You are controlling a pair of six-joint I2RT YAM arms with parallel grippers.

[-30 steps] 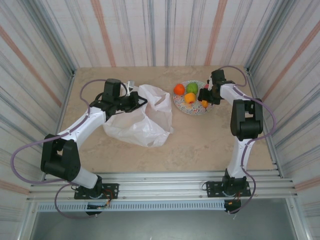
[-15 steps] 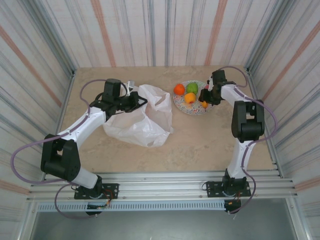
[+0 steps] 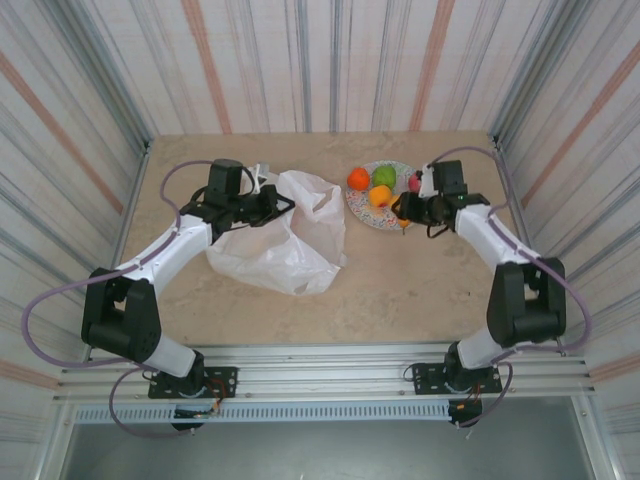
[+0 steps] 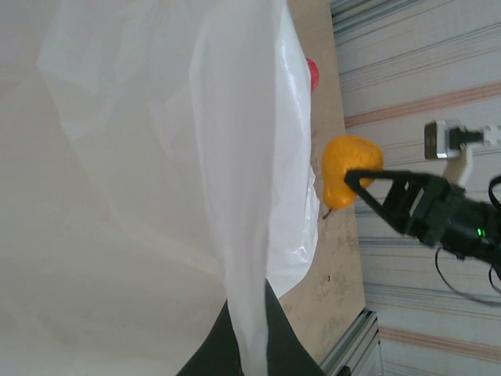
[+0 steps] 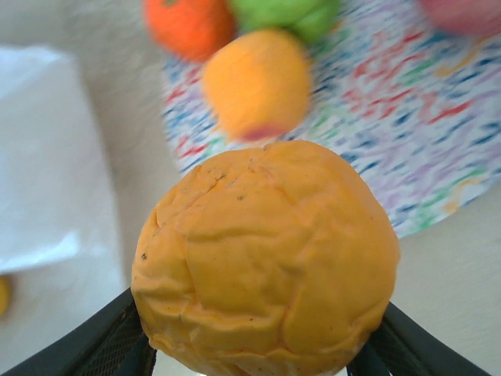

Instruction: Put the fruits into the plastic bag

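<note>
Illumination bright, diffuse; shadows soft. Right wrist view: plate and rear fruits defocused. Left wrist view: plastic bag greyish-white, creases visible.

No writing, label, brand or number can be read anywhere: not on the plastic bag, the plate or the fruits (the plate's coloured speckles are pattern, not letters).

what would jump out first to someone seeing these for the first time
A wrinkled yellow-orange fruit clamped in the right pincer looms large in the right wrist view, held by the near edge of the speckled plate where other fruits sit. To the left on the table, the big white plastic bag billows, its film pinched by the left pincer.
</note>
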